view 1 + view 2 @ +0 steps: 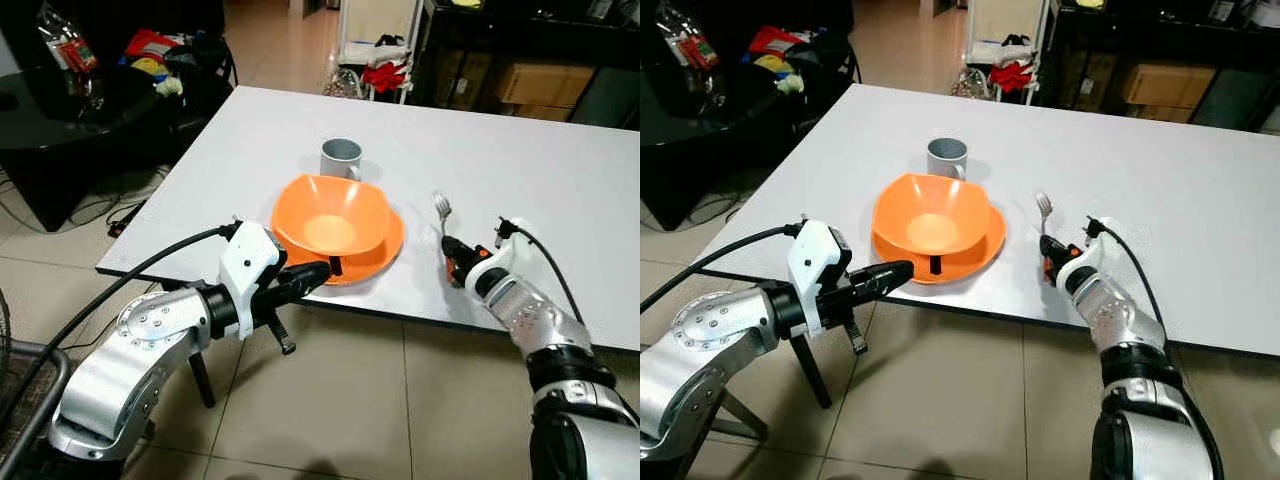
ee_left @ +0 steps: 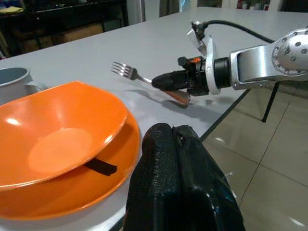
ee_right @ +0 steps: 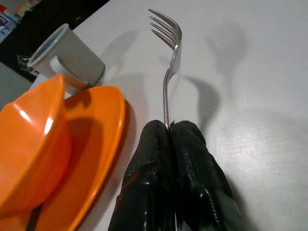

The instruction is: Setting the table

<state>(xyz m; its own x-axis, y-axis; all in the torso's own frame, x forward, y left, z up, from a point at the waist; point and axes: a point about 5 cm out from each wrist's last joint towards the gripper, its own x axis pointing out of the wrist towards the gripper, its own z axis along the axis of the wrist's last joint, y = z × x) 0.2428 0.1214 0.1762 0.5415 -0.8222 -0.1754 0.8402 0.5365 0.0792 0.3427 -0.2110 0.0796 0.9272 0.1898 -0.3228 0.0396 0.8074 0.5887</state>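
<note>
On the near edge of the white table you have a place setting half built. Largest on it is the orange plate, with the orange bowl stacked inside it so the two take one spot. A grey mug stands upright just behind them, handle on its right side as you look at it, where a diner could reach it. A dark strip lies on the plate under the bowl's rim; you cannot tell from these views what it is.

Your left gripper sits at the table's edge, its tip at the plate's near rim, fingers pressed together with nothing between them. It looks parked there rather than working.

Your right gripper is clamped on the handle of the fork, tines pointing away across the table. The fork lies low over the surface just beside the plate on its right, apart from the rim and roughly parallel to it. That is probably the spot where it belongs, so letting go looks like the next move; whether the tines already touch the table is hard to say.

No brand, label or writing can be read on the crockery or the fork.
</note>
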